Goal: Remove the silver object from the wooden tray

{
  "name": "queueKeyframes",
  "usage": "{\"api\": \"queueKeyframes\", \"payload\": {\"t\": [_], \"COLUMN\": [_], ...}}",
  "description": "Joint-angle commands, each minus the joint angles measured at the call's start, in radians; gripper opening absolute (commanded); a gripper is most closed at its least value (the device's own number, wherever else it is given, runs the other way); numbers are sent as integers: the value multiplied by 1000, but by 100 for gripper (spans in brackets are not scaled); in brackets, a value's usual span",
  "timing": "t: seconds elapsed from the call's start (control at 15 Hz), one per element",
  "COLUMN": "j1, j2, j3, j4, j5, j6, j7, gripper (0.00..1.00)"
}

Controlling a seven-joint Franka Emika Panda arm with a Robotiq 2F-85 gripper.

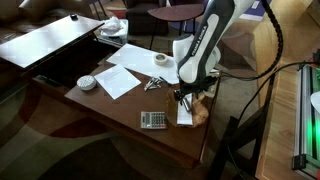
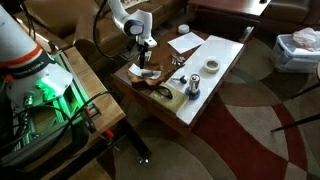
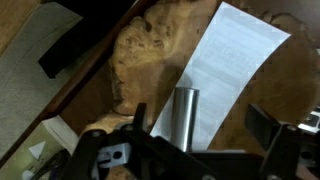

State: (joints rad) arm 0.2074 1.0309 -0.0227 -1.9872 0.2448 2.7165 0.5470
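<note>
Table (image 1: pixel 110 110): dark wood, bearing the wooden tray near one corner.
Arm (image 1: pixel 205 45): white Panda, bent down directly over the tray.
Wooden tray (image 3: pixel 140 60): shallow, pale mottled brown in the wrist view, right below the wrist camera.
Calculator (image 1: pixel 153 119): grey, flat on the table near the tray, apart from it.
Paper slip (image 3: pixel 240 60): white, long, lying aslant on the tray, beside its pale mottled patch.
Gripper (image 3: pixel 200 125): hanging low over the tray, jaws apart and clamped on nothing.
Metal cluster (image 1: pixel 152 84): shiny jumble, well apart from the tray, no part of the job.
Silver object (image 3: pixel 183 115): short dull-silver stick, at the edge of the paper slip, partly on it, lying in the gap between the jaws and nearer one of them; contact with either not visible.
Step in hand: lining up for the grasp, judging by the open jaws straddling the stick; removal not yet done.
Next move: probably a small sideways correction to centre the stick, a short descent, then closing across its narrow width without pinching the slip, then lifting clear of the tray.
</note>
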Motion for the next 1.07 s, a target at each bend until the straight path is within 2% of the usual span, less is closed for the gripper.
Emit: {"api": "queueKeyframes", "payload": {"t": [0.0,0.07,0.13,0.33,0.47,0.67,0.87,1.0], "j1": [-156,-164,-106,-149,-129,-131,-161,-205], "j2": [68,79,31,54,112,176,231,261], "j3": [94,95,54,72,48,26,13,20], "j4": [149,173,109,151,214,308,404,472], "j5": [30,43,26,34,29,14,9,12], "j6": [-122,-144,-107,-134,-115,-161,-289,-438], "j7": [-166,-162,-121,-151,-124,-130,-138,-169], "gripper": [100,100,100,100,100,100,100,100]}}
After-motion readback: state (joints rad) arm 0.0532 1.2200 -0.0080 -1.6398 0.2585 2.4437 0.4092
